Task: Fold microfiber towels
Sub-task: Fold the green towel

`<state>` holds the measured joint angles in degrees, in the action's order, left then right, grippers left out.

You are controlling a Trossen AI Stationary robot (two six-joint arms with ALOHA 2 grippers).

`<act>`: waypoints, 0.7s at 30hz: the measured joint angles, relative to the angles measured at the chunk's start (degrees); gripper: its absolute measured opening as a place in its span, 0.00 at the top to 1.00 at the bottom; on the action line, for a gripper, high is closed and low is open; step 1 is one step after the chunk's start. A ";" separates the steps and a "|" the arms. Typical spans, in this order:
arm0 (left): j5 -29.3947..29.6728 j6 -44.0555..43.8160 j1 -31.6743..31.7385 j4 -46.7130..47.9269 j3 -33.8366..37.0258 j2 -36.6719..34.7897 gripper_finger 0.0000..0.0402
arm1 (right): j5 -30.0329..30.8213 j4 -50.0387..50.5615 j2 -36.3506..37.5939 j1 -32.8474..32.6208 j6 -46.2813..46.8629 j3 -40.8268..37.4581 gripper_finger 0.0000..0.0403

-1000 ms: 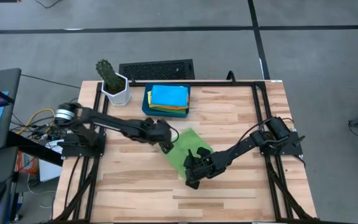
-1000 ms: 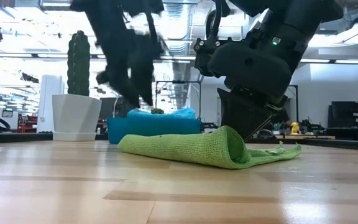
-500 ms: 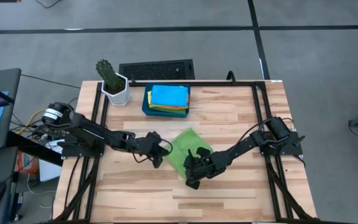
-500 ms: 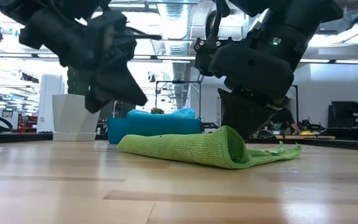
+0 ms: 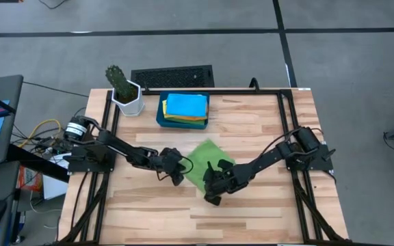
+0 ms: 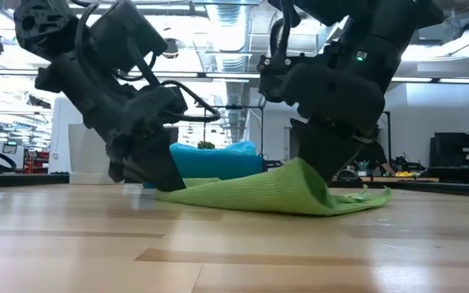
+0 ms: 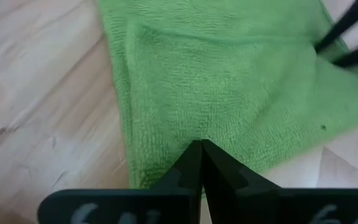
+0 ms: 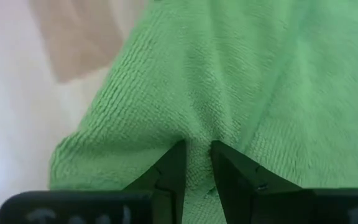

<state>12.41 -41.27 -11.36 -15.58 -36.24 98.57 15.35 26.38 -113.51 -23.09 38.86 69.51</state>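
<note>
A green microfiber towel (image 5: 208,156) lies partly folded at the table's middle, with its left end (image 6: 187,194) flat on the wood. My left gripper (image 5: 178,173) is down at the towel's left edge, shut on it. My right gripper (image 5: 213,186) is at the towel's near right part, part open at a raised fold (image 6: 301,172). A blue towel (image 5: 186,104) tops a stack over yellow and orange ones in the dark teal tray (image 5: 160,113) at the far side. My left gripper pinches the green towel close to its left edge (image 7: 185,134) between its two fingertips (image 7: 192,163). The fingers slant down from the table's left, and the cloth there lies on the table. One layer or several, I cannot tell. My right gripper has its two fingers parted over a bunched fold of the green towel (image 8: 196,134). It comes from above, slanting in from the right. The fold stands a little above the table and the rest of the cloth slopes down to the wood.
A white pot with a cactus (image 5: 126,96) stands at the far left corner, beside the tray. A black frame rail (image 5: 217,89) runs along the table's far edge. Bare wood (image 5: 156,212) shows along the near side.
My left gripper has swung from the towel's far left corner toward the near edge and down to its left edge, and has shut there. My right gripper has stayed part open in about the same place. The towel's fold now stands slightly higher and less rolled.
</note>
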 joint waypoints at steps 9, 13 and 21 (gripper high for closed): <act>-0.07 -0.45 0.35 -0.36 -0.01 0.68 1.00 | 11.33 4.60 9.26 -1.65 0.22 -0.06 0.75; 0.10 -0.55 0.45 -1.56 0.10 0.82 1.00 | 16.26 -11.13 11.75 -3.96 -1.57 -4.04 0.75; 0.48 -1.38 0.49 -1.76 0.14 0.87 1.00 | 15.80 -39.65 6.17 -7.28 -0.50 -16.18 0.77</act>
<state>12.89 -42.65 -10.87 -17.34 -36.10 99.44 31.15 -13.27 -107.34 -30.37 38.36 53.33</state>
